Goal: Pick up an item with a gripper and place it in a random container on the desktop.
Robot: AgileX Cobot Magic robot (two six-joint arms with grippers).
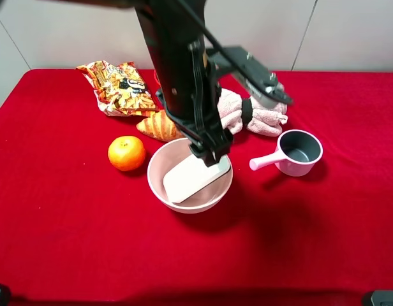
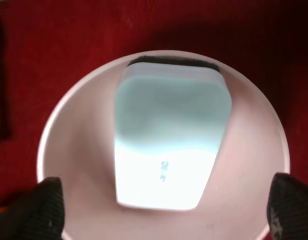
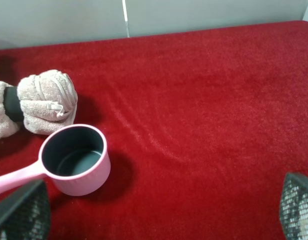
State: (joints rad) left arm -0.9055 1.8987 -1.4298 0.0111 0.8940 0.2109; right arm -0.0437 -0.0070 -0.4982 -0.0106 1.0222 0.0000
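The white box (image 1: 191, 178) lies inside the pink bowl (image 1: 184, 205) on the table (image 1: 69, 223), so we judge the placing done. Our left hand (image 1: 212, 156) hovers just above it, jaws wide and holding nothing; only lifting clear is left. Our right hand (image 3: 159, 210), also wide and empty, hangs aside.
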